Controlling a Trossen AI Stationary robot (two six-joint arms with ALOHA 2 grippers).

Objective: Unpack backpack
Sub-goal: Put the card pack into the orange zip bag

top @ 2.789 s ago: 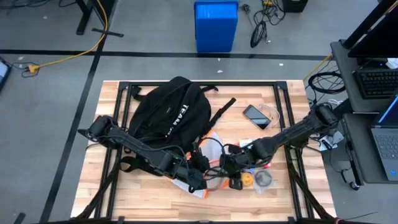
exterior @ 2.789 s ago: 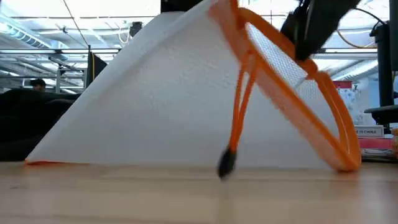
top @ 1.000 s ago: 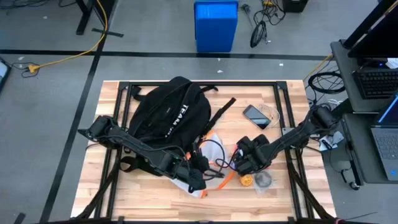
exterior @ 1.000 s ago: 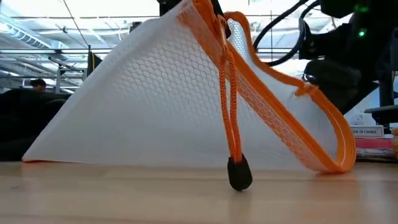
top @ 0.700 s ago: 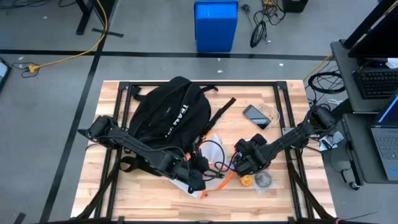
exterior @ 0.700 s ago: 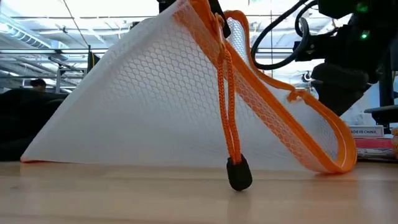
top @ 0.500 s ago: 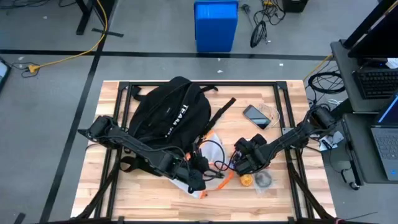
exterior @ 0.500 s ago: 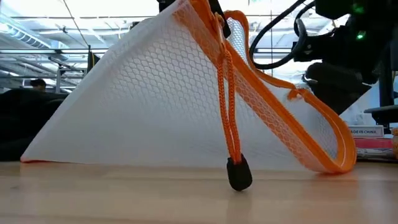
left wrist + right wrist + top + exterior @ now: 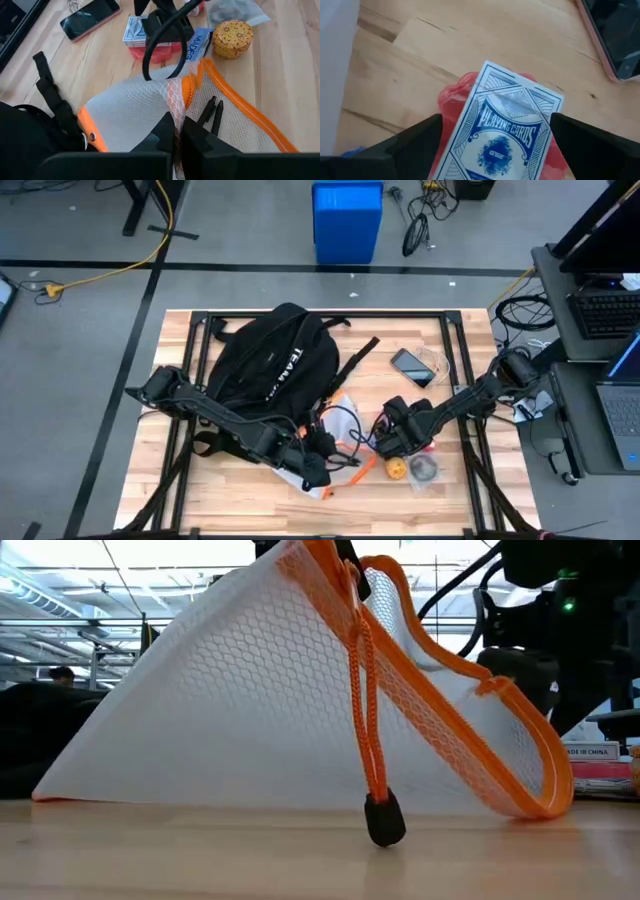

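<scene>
Landmark: large black soft fabric backpack (image 9: 268,365), lying on the far left part of the wooden slatted table (image 9: 450,500).
Pouch: white mesh zip pouch with orange trim (image 9: 150,107), just beside the backpack's near right corner; lifted at the rim into a tent shape.
Left gripper (image 9: 176,131): fingers pinched narrow on the pouch's mesh rim at the zip; mouth held up and open.
Right gripper (image 9: 492,145): to the right of the backpack, fingers spread wide either side of a blue and white playing card box (image 9: 502,132) resting on a red object (image 9: 457,100).
Grasp state: cards not seen clamped; treat as not held.
Step, judged: putting items from the table into the pouch.
Technique: keep left pinch steady; move right fingers clear of the round gold patterned tin (image 9: 232,37) and black smartphone (image 9: 90,17).
Risk: snagging the black cable (image 9: 162,37) or orange zip cord (image 9: 366,710).
</scene>
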